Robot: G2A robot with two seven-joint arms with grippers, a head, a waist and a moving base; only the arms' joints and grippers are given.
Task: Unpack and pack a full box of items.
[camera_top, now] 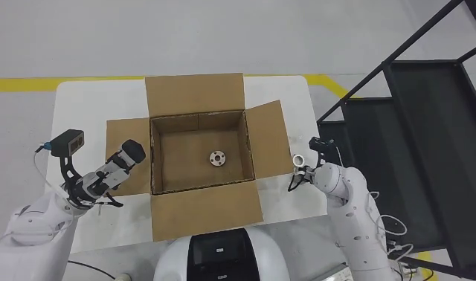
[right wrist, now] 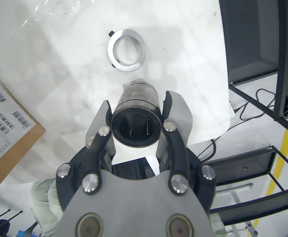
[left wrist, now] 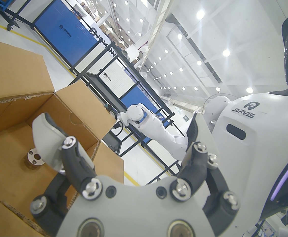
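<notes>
Two arms flank the open box (camera_top: 186, 162) at mid-counter.

Right fingers (right wrist: 177, 110) are clamped on a dark bearing sleeve (right wrist: 137, 124) over the counter (right wrist: 60, 50) near its right edge, close to a silver ring (right wrist: 127, 50) lying flat there. Left fingers (left wrist: 47, 134) stand wide apart, holding nothing, over the box's left flap (camera_top: 126, 128). One small piece, seemingly a metal flange (camera_top: 217, 159), rests on the box floor.
</notes>
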